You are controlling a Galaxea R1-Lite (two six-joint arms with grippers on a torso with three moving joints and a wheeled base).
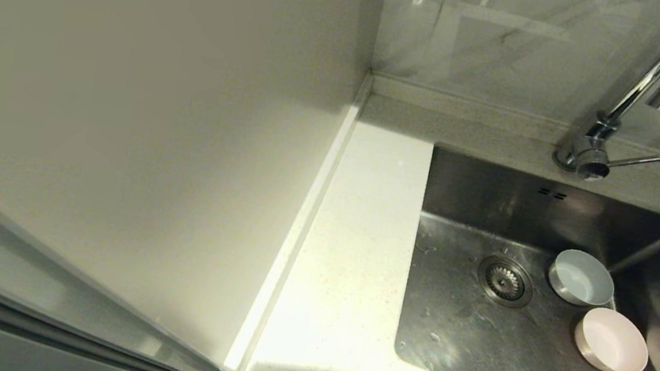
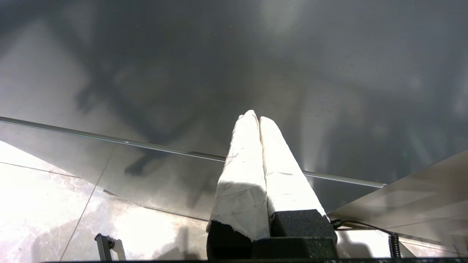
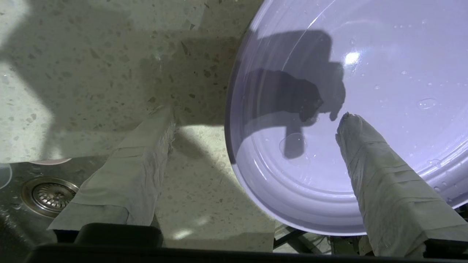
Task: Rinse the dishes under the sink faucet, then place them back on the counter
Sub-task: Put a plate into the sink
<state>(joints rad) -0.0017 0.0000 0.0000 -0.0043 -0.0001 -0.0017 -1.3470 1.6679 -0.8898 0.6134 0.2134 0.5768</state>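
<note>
Right gripper (image 3: 256,120) sits with fingers spread wide over the lilac plate (image 3: 384,73), which lies wet on the speckled surface (image 3: 91,54) beside the sink (image 1: 457,342). We'd lift straight clear, no rim contact. Blue-grey bowl (image 1: 581,277) and pink bowl (image 1: 611,340) wait in the sink. Left gripper (image 2: 259,118) parked, fingers pressed together. Head view shows neither arm nor the plate.

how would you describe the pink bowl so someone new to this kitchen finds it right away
Look into the stainless steel sink set in the white speckled counter, below the chrome faucet. Right of the round drain strainer, two small bowls sit side by side on the basin floor. The pink bowl is the one nearer the sink's front edge; its neighbour, the blue-grey bowl, sits closer to the faucet.
</note>
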